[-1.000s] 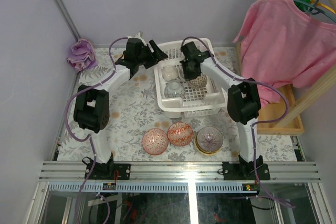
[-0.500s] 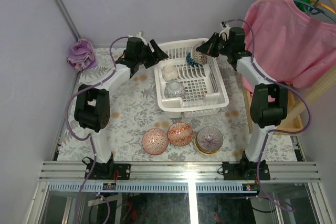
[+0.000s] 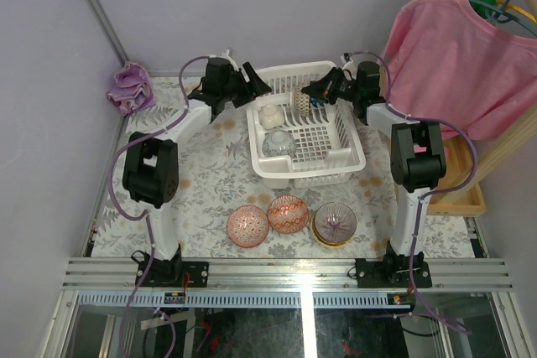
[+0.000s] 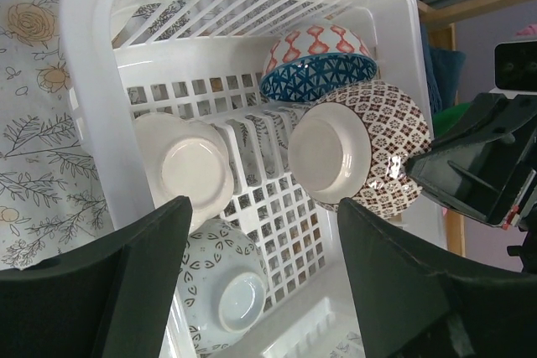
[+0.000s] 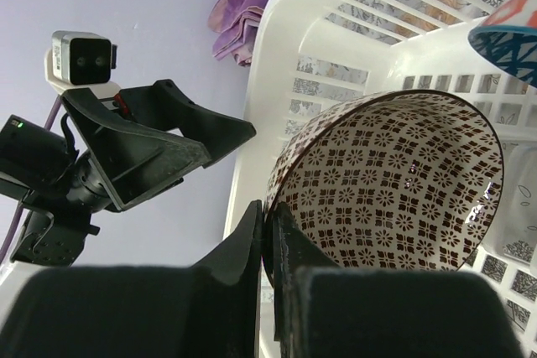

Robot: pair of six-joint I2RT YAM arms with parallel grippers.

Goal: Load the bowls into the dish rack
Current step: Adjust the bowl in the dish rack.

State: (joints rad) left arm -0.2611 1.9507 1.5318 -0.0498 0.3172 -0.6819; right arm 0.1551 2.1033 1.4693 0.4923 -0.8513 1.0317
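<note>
Your right pincer (image 5: 266,225) is clamped tight on the rim of the brown-patterned bowl (image 5: 394,178), one finger inside the wall and one outside. The bowl stands on edge inside the far part of the dish rack (image 3: 304,175). Its dark patterned inside faces the right wrist camera and its white foot faces your left arm. From the left wrist it sits just beside the red-and-blue bowl (image 4: 317,64), which leans at the rack's far wall. You cannot tell whether the two touch, or whether the held bowl rests on the rack floor.

Your left pincer (image 3: 253,81) stands wide apart and holds nothing. It hangs just outside the rack's far left corner, fingers pointing over the rim. Inside the rack, on the left side, a whitish bowl (image 4: 195,169) and a grey leaf-patterned bowl (image 4: 220,287) lie with their feet showing. Near the arm bases, on the table (image 3: 210,182), bowls sit in a row: a pink-red bowl (image 3: 248,225), a second pink-red bowl (image 3: 288,214) and a grey-mauve bowl stacked on a yellow one (image 3: 335,223).
</note>
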